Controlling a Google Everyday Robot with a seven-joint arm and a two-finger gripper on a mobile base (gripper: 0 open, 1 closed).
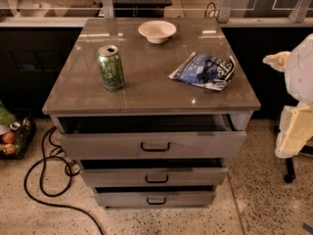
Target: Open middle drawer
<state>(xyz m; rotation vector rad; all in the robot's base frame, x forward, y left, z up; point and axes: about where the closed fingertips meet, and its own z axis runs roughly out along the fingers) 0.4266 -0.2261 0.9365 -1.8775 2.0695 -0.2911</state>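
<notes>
camera view: the gripper [278, 61], a pale shape cut off at the right edge, hangs beside the cabinet [146, 89], touching nothing. whether it is spread or closed, i cannot tell. three drawers: the middle drawer [195, 176] lies under the pulled-out top drawer [195, 143], above the lowest drawer [190, 198]. one can [110, 67], one bowl [157, 31], one crumpled bag [204, 70].
</notes>
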